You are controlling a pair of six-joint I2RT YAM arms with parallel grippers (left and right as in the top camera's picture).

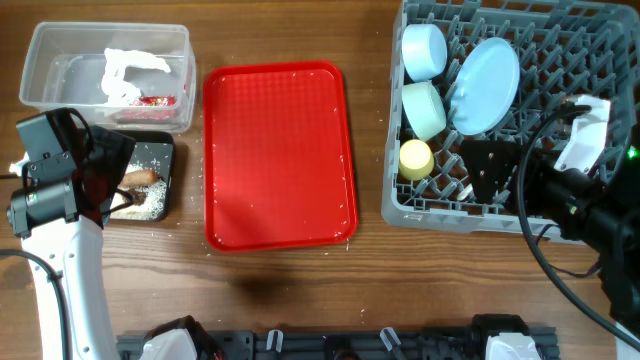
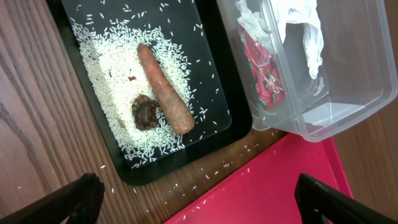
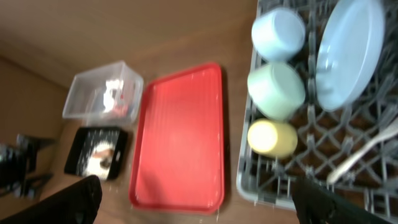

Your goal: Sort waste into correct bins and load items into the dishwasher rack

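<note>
The clear tub (image 1: 60, 80) holds crumpled tissue (image 2: 305, 31) and the red wrapper (image 2: 264, 74). The black tray (image 2: 74, 37) holds rice (image 2: 112, 68), the carrot and the brown lump (image 2: 145, 113). The grey rack (image 1: 600, 30) holds the white bowl (image 1: 423, 50), teal bowl (image 1: 424, 108), yellow cup (image 1: 415, 158), plate (image 1: 486, 85) and white spoon (image 3: 367, 152). My left gripper (image 2: 199, 205) is open and empty, above the black tray's near edge. My right gripper (image 3: 199, 199) is open and empty, high above the rack's front.
The flat red serving tray (image 1: 278, 155) lies between the bins and the rack, with a few rice grains on it. Loose rice grains lie on the wood beside the black tray (image 2: 186, 186). The right arm and its cables cover the rack's right front.
</note>
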